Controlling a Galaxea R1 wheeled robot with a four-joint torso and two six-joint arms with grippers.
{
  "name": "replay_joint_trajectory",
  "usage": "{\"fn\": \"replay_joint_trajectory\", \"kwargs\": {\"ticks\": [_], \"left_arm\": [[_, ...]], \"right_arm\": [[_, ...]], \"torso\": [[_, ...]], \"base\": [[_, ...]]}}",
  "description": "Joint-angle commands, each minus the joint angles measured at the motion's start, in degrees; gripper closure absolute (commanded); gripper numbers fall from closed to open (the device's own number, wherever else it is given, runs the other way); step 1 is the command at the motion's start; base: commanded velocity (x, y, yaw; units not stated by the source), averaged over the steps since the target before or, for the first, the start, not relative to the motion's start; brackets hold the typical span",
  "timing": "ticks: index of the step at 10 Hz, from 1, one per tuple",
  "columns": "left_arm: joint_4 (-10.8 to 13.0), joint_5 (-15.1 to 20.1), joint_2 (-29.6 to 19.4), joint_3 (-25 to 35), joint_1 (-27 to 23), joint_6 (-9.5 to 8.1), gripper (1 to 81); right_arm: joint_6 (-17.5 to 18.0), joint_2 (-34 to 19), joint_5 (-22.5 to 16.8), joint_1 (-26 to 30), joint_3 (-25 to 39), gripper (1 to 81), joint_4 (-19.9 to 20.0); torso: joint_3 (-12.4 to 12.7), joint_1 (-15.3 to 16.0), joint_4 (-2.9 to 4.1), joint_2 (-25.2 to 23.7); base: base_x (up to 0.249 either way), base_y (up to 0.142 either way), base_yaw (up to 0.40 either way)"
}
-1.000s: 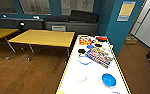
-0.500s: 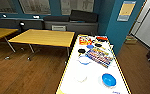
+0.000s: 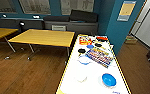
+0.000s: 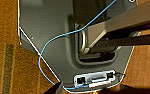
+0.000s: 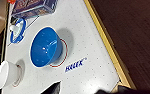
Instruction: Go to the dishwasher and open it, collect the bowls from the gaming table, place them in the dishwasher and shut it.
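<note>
Bowl-collecting step, I'd judge: blue bowl point(image 3: 108, 79) w/ white bowl point(image 5: 6, 74) near it on white yellow-edged bench point(image 3: 96, 86), close below camera. No football table seen. Fingers: can't tell. Next needs reach-down onto blue bowl.

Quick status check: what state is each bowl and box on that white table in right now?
Blue bowl: upright, empty, near end of the white table.
White bowl: upright, looks empty, apart from the blue one.
Colourful box: lying flat, closed.
</note>
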Motion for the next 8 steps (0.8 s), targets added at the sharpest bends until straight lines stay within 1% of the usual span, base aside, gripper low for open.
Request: {"fn": "replay_joint_trajectory", "kwargs": {"ticks": [1, 4, 5, 6, 7, 8], "left_arm": [[-0.62, 3.69, 0.42, 0.23, -0.08, 0.08, 1.0], [-1.42, 3.69, -0.02, 0.23, 0.0, 0.16, 1.0], [-1.6, 3.69, 0.07, 0.23, 0.0, 0.16, 1.0], [-1.6, 3.69, -0.02, 0.23, 0.0, 0.16, 1.0], [-1.68, 3.69, -0.02, 0.23, 0.0, 0.16, 1.0], [-1.68, 3.69, -0.02, 0.23, -0.17, 0.16, 1.0]], "right_arm": [[2.72, -0.02, -3.23, 6.87, -3.25, 1.0, 0.34], [2.72, 5.97, -2.88, 6.87, -5.64, 1.0, -0.28], [2.72, 7.89, -2.87, 7.57, -6.86, 1.0, -0.19], [2.72, 8.69, -3.05, 8.54, -7.57, 1.0, -0.01], [3.69, 8.87, -3.05, 9.76, -7.92, 1.0, 0.51], [6.04, 8.96, -3.14, 10.73, -8.53, 1.0, 2.25]], "torso": [[0.0, 0.0, 0.0, 0.0], [0.0, 0.0, 0.0, 0.0], [-0.02, 0.0, 0.0, 0.0], [-0.02, 0.02, 0.0, 0.0], [-0.02, 0.02, 0.0, 0.0], [-0.02, 0.02, 0.0, 0.02]], "base": [[0.0, 0.0, 0.0], [0.0, 0.0, 0.0], [0.0, 0.0, 0.0], [0.0, 0.0, 0.0], [0.0, 0.0, 0.0], [0.0, 0.0, 0.0]]}}
